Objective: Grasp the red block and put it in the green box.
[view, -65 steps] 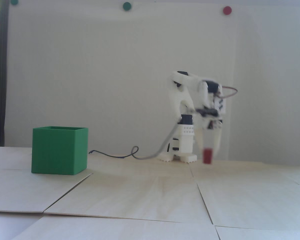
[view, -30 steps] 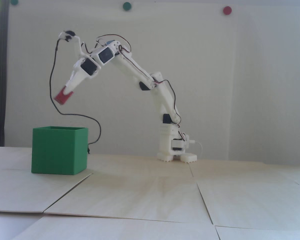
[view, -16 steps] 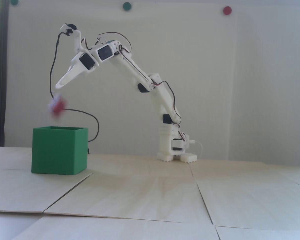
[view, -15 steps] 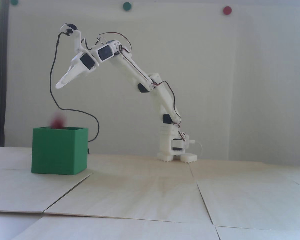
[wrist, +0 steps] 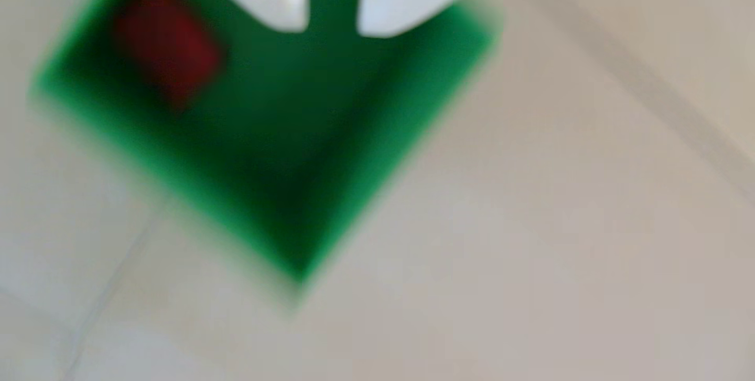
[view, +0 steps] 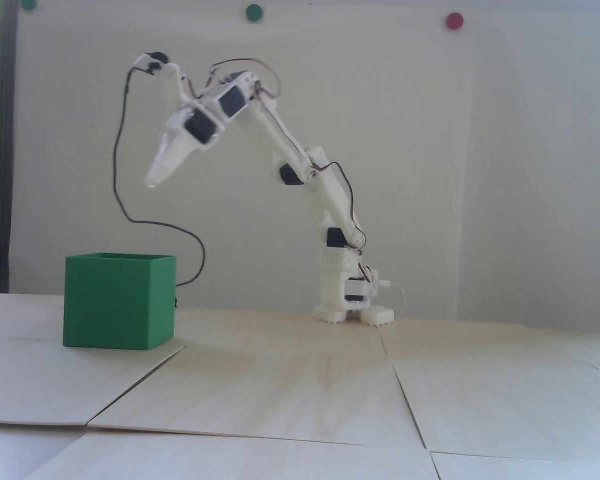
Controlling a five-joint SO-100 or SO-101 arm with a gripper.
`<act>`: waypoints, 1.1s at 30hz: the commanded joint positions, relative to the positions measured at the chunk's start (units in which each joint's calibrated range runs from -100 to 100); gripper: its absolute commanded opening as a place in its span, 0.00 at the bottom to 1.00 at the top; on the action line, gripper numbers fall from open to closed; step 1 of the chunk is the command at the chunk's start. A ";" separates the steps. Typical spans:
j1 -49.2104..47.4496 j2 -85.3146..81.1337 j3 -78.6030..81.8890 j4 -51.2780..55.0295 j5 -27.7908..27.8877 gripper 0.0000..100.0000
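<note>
Red block (wrist: 169, 44) inside green box (wrist: 429, 99), below and left of empty gripper (wrist: 331, 32), jaws parted. Visible in wrist view only; hidden by box wall in fixed view, gripper (view: 152, 184) well above green box (view: 117, 302).

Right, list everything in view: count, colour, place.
box: one, green, on the table at left in the fixed view.
block: one, dark red, inside the box, seen only in the blurred wrist view.
dots: three, two green and one red, high on the wall.
cable: one, black, hanging from the wrist camera down behind the box.
table: one, pale wood panels.
arm: one, white, base at centre.
gripper: one, white, above the box, jaws apart and empty.
</note>
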 commanded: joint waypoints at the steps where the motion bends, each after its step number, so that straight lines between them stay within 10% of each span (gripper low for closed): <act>1: -3.92 -1.46 -13.84 9.72 -1.87 0.02; 22: -6.34 -8.81 3.20 10.06 0.21 0.03; 33: -10.84 -41.50 66.64 -10.68 -0.10 0.02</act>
